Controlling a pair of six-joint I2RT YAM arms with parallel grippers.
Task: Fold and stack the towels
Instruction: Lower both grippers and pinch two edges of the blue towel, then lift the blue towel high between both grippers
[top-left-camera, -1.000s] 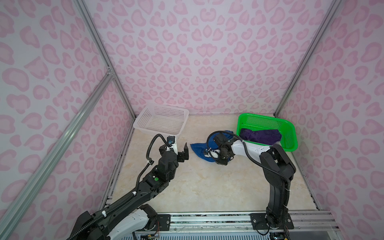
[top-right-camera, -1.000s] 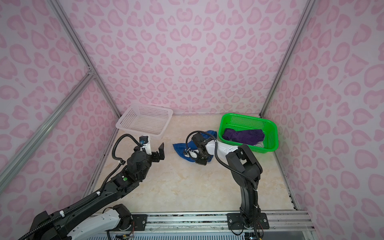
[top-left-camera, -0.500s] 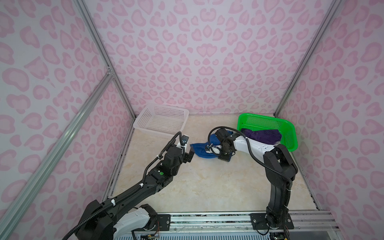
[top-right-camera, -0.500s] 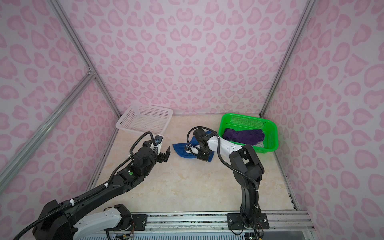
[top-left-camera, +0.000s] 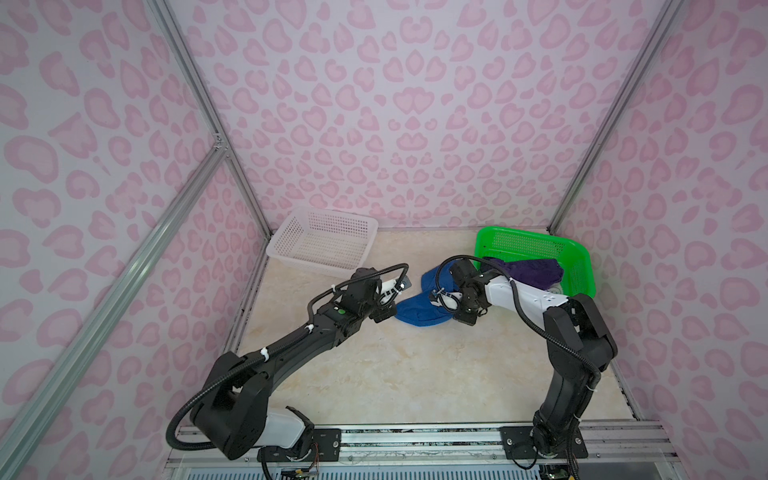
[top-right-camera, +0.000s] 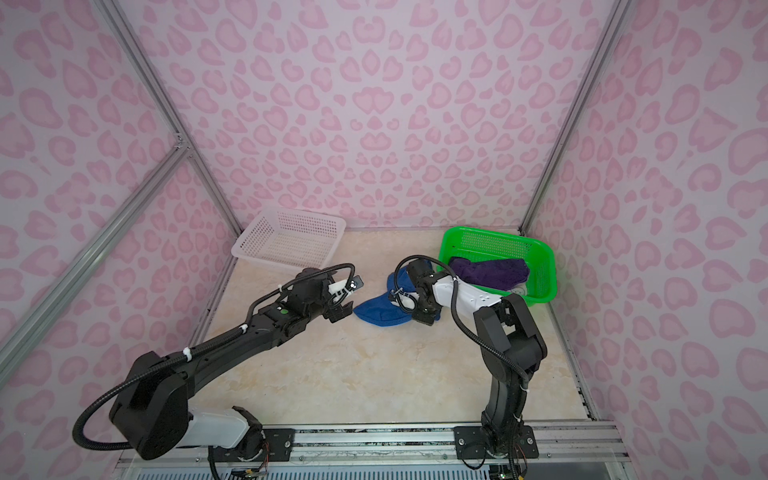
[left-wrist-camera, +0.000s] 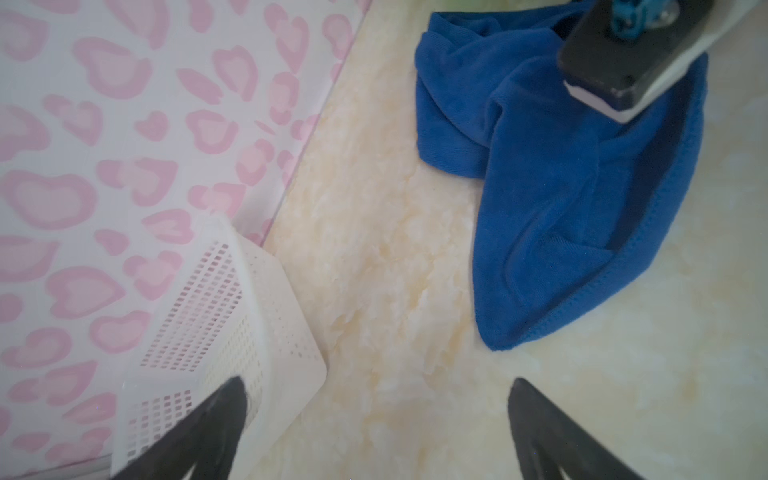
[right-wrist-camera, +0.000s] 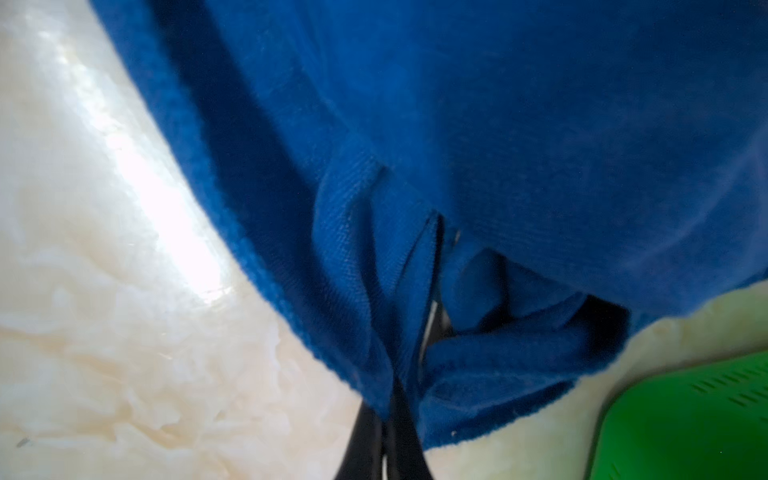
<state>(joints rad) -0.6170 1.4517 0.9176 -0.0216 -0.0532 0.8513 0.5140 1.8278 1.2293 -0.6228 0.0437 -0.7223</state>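
Observation:
A royal blue towel (top-left-camera: 417, 312) (top-right-camera: 379, 312) lies crumpled on the marble floor between the arms. My right gripper (top-left-camera: 454, 312) (top-right-camera: 417, 309) (right-wrist-camera: 392, 415) is shut on a bunched edge of this blue towel (right-wrist-camera: 457, 124), and cloth hides its fingertips. Just left of the blue towel (left-wrist-camera: 561, 187), my left gripper (top-left-camera: 390, 302) (top-right-camera: 345, 300) (left-wrist-camera: 378, 386) stands open and holds nothing. A dark purple towel (top-left-camera: 534, 271) (top-right-camera: 490, 271) sits heaped in the green basket (top-left-camera: 579, 259) (top-right-camera: 546, 266).
A white perforated basket (top-left-camera: 324, 245) (top-right-camera: 291, 241) (left-wrist-camera: 216, 316) stands at the back left against the wall, close to my left gripper. The green basket (right-wrist-camera: 685, 415) is right behind my right gripper. Pink patterned walls enclose three sides.
My right gripper has shut on the blue towel's edge. My left arm has stretched forward and to the right, bringing its open gripper up beside the towel.

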